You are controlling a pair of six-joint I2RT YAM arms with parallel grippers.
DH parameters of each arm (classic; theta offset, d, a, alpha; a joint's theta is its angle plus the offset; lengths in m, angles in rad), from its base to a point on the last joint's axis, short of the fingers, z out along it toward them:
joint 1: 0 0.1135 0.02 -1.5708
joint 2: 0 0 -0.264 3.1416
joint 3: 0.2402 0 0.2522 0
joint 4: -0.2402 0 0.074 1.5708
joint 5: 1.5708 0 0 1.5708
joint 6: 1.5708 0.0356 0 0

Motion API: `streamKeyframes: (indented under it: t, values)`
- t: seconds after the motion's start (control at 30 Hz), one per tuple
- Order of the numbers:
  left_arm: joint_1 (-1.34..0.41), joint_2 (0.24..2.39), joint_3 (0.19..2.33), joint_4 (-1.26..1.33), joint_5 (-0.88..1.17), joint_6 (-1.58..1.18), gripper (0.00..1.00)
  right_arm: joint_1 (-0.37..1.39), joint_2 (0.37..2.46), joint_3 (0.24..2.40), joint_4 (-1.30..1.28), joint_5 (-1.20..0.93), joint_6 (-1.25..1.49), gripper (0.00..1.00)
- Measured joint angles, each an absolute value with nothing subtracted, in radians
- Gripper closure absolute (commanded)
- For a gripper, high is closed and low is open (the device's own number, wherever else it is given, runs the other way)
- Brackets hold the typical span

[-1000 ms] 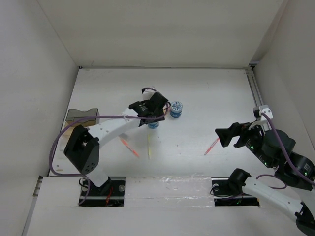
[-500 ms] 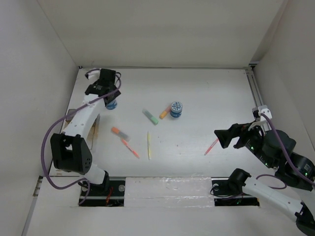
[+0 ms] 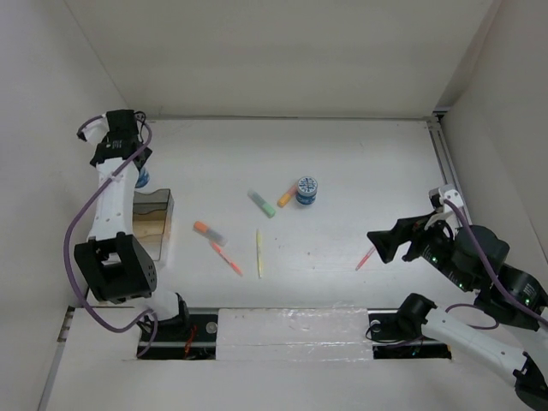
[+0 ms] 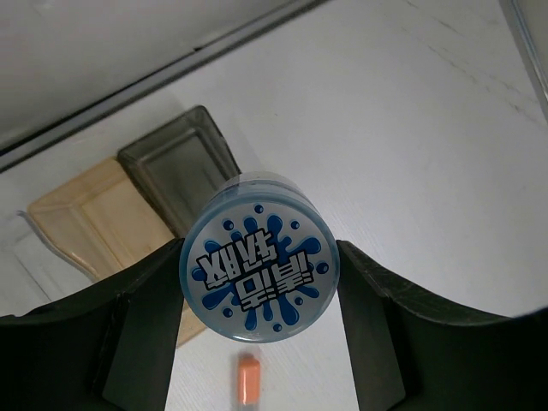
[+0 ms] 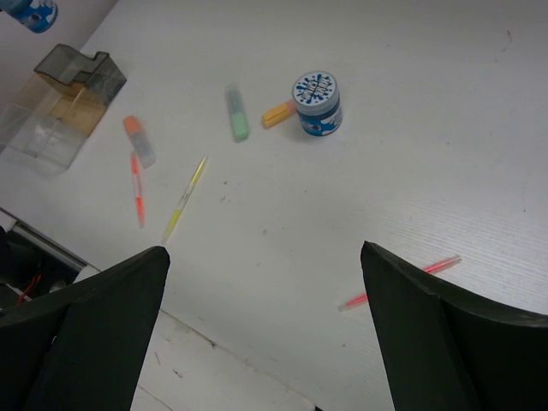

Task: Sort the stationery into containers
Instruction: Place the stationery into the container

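Blue-and-white cylinder (image 4: 259, 267), clamped between left jaws, near tan tray (image 4: 73, 210)

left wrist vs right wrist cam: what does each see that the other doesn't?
Left wrist only: the left gripper clamping a blue cylinder, printed lid readable. Right wrist only: the second cylinder, green highlighter, yellow pen, pink pen, and the open right gripper. Both: the tray, plus that blue cylinder, cut off at the right view's top-left corner.

Soft, even white light fills all views; shadows on the tabletop (image 3: 360, 154) are faint and short. In the left wrist view the blue-and-white cylinder (image 4: 259, 269) is sharp, the orange highlighter (image 4: 248, 381) below it blurred.
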State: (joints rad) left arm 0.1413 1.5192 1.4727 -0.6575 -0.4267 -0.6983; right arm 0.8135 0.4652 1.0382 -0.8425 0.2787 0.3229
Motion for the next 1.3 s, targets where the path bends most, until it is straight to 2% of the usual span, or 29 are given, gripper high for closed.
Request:
streamKeyframes:
  t: [0.17, 0.47, 0.87, 1.3]
  values:
    - [0.227, 1.585, 1.5, -0.667, -0.432, -0.691, 1.0, 0.813, 0.466, 1.038, -0.842, 0.262, 0.31, 0.0]
    - [0.23, 1.791, 1.619, -0.707, -0.437, -0.691, 1.0, 0.813, 0.479, 1.037, -0.836, 0.263, 0.306, 0.0]
    - [0.313, 1.796, 1.56, -0.693, -0.425, -0.692, 1.0, 0.813, 0.494, 1.032, -0.836, 0.289, 0.306, 0.0]
    - [0.307, 1.795, 1.536, -0.667, -0.393, -0.693, 1.0, 0.813, 0.498, 1.032, -0.836, 0.297, 0.306, 0.0]
